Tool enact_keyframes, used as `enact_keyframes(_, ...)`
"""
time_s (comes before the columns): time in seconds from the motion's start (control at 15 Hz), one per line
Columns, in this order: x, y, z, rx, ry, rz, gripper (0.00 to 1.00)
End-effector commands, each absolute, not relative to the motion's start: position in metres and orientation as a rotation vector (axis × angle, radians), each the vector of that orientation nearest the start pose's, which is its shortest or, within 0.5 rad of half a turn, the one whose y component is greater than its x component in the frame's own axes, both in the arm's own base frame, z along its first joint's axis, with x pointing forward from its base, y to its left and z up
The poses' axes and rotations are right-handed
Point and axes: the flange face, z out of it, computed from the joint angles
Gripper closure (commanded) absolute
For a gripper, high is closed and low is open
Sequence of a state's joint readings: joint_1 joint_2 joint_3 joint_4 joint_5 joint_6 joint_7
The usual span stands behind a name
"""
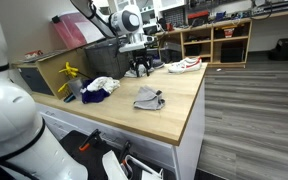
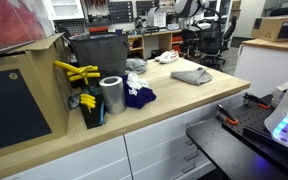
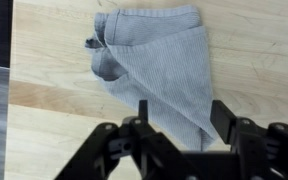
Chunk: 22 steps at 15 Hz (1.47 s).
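Note:
A crumpled grey cloth [image 3: 154, 60] lies on the light wooden counter [image 3: 44, 60]; it also shows in both exterior views [image 1: 149, 98] [image 2: 191, 75]. My gripper [image 3: 181, 118] hangs above the cloth's near, narrow end. Its two black fingers [image 3: 224, 118] stand apart, one on each side of that tip, with fabric showing in the gap between them. The fingertips do not touch the cloth. In an exterior view the gripper [image 1: 138, 68] sits just behind the cloth, above the counter.
A white shoe [image 1: 184, 65] [image 2: 166, 57] lies near the counter's far end. A blue and white rag [image 1: 99, 88] [image 2: 137, 95], a metal can [image 2: 111, 95], a yellow tool [image 2: 76, 72] and a dark bin [image 2: 99, 55] stand along the wall side. The counter's edge [image 1: 189, 120] drops off beside the cloth.

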<state>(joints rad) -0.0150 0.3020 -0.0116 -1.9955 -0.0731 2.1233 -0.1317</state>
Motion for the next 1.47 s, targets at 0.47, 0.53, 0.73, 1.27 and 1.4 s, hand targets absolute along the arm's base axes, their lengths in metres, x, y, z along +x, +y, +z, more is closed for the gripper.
enact_keyframes(0.47, 0.586, -0.013, 0.257, -3.210, -0.338, 0.398, 1.00)
enact_keyframes(0.53, 0.586, -0.013, 0.252, -3.212, -0.344, 0.402, 1.00)
enact_keyframes(0.73, 0.588, -0.012, 0.239, -3.208, -0.347, 0.406, 1.00)
enact_keyframes(1.27, 0.623, -0.006, 0.216, -3.203, -0.365, 0.254, 1.00)
enact_keyframes(1.4, 0.630, 0.002, 0.206, -3.192, -0.374, 0.242, 1.00)
